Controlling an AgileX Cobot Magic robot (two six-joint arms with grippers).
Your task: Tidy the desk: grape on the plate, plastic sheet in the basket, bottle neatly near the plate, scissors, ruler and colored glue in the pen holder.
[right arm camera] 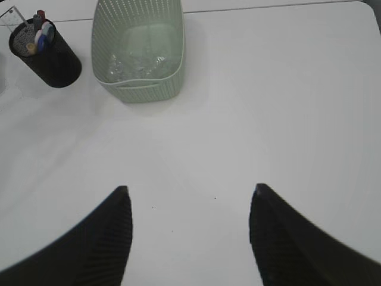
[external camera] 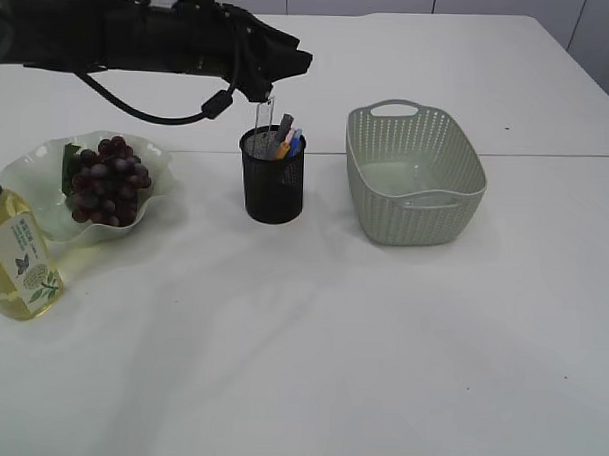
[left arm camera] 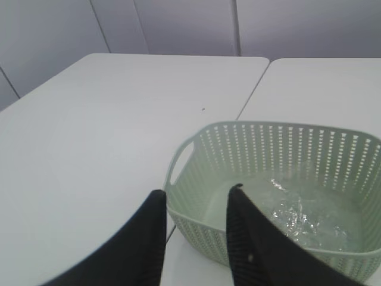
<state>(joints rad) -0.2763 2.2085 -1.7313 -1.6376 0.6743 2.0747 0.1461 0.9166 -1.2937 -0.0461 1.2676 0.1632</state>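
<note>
My left gripper (external camera: 267, 90) hangs open just above the black mesh pen holder (external camera: 273, 187), with nothing between its fingers (left arm camera: 156, 208). A clear ruler (external camera: 262, 116) stands upright in the holder right below it, beside coloured glue sticks (external camera: 290, 142). I cannot make out the scissors among them. Dark grapes (external camera: 108, 181) lie on the wavy glass plate (external camera: 37, 164). The bottle (external camera: 16, 248) of yellow liquid stands upright in front of the plate at the left edge. A crumpled clear plastic sheet (left arm camera: 297, 214) lies in the green basket (external camera: 467, 159). My right gripper (right arm camera: 190, 193) is open over bare table.
The basket stands right of the pen holder with a narrow gap between them. A seam between two tabletops (external camera: 557, 155) runs behind the basket. Grey wall panels close off the far side.
</note>
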